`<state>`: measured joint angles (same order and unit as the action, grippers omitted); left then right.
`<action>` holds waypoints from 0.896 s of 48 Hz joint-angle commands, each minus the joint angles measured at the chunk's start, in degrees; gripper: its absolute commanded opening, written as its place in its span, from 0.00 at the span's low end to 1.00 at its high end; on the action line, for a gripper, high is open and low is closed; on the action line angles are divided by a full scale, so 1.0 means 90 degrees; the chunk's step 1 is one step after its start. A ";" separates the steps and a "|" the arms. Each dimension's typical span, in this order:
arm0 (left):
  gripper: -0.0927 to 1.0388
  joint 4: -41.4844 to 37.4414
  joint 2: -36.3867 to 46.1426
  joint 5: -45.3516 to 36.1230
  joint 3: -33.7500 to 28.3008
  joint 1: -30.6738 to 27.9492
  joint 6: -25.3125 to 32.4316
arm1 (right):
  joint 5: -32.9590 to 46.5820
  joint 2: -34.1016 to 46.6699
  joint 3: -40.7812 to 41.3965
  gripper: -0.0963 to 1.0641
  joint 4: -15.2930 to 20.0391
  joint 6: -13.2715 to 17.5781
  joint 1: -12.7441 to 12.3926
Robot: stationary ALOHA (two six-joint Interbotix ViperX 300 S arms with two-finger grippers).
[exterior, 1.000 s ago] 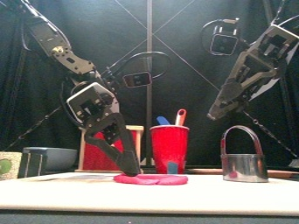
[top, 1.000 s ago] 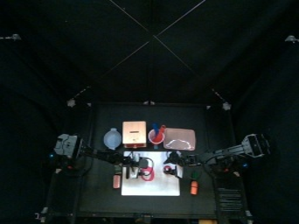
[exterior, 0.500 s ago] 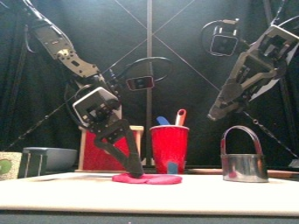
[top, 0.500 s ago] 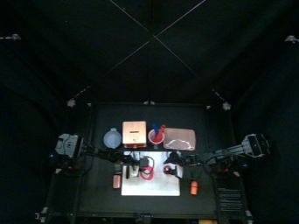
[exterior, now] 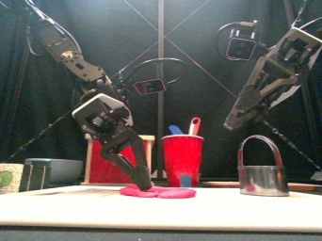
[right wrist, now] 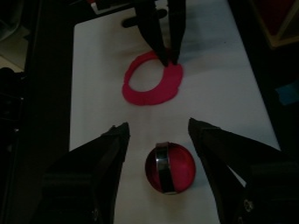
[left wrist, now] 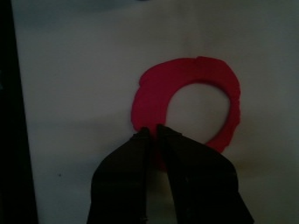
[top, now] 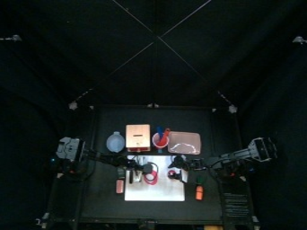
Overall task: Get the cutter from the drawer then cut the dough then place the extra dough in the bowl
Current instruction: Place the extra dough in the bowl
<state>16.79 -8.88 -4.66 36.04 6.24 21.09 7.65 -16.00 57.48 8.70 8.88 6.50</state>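
Looking down in the top view, the white cutting board (top: 162, 192) lies near the front edge of the table (top: 102, 121). The red dough ring (top: 153, 177) lies flat on it. Behind the board, in a row going from the left edge toward the right, are the blue-grey bowl (top: 115, 142), the wooden box (top: 136, 137), the red cup (top: 160, 139) and the pink tray (top: 184, 142). Only this view shows the whole tray.

The front view shows how high things are. The left tool (exterior: 142, 182) is down at the dough ring, with its tips at the left side of the ring. The right tool (exterior: 235, 122) hangs high over the right side of the table. The metal cutter (exterior: 263, 174) stands upright under it with its wire handle up. A blue and a red toy knife poke out of the red cup.

The left wrist view shows the grip up close. The left tool's jaws are pressed almost together and pinch the rim of the dough ring. The hole in the ring is open and shows white board.

The right wrist view shows the right tool's jaws spread wide and holding nothing. The cutter sits on the board below the gap between them. The dough ring lies farther along the board, with the left tool at its far rim.
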 commanded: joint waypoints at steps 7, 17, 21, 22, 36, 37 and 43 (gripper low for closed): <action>0.56 -0.0264 0.1143 0.0479 -0.0166 -0.0020 0.0010 | 0.0049 -0.0078 -0.0029 0.86 0.0010 0.0000 -0.0020; 0.56 -0.0361 0.2314 0.1045 0.0469 -0.0312 0.0020 | 0.0049 -0.0068 0.0000 0.86 0.0010 0.0000 -0.0010; 0.56 -0.0361 0.2773 0.1240 0.0791 -0.0596 0.0020 | 0.0049 -0.0068 0.0010 0.86 0.0010 0.0010 -0.0020; 0.56 -0.0361 0.2871 0.1260 0.0859 -0.0664 0.0020 | 0.0049 -0.0068 0.0010 0.86 0.0010 0.0010 -0.0020; 0.56 -0.0352 0.4785 0.1641 0.2217 -0.1914 0.0020 | 0.0049 -0.0059 0.0029 0.86 0.0010 0.0000 -0.0010; 0.56 -0.0352 0.4951 0.1631 0.2324 -0.2012 0.0029 | 0.0049 -0.0059 0.0029 0.86 0.0010 0.0000 -0.0010; 0.56 -0.0352 0.5615 0.1484 0.2783 -0.2441 0.0020 | 0.0049 -0.0059 0.0039 0.86 0.0010 0.0000 0.0000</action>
<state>13.71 39.20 9.05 60.56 -14.06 21.27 7.65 -15.82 58.18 8.70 8.88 6.50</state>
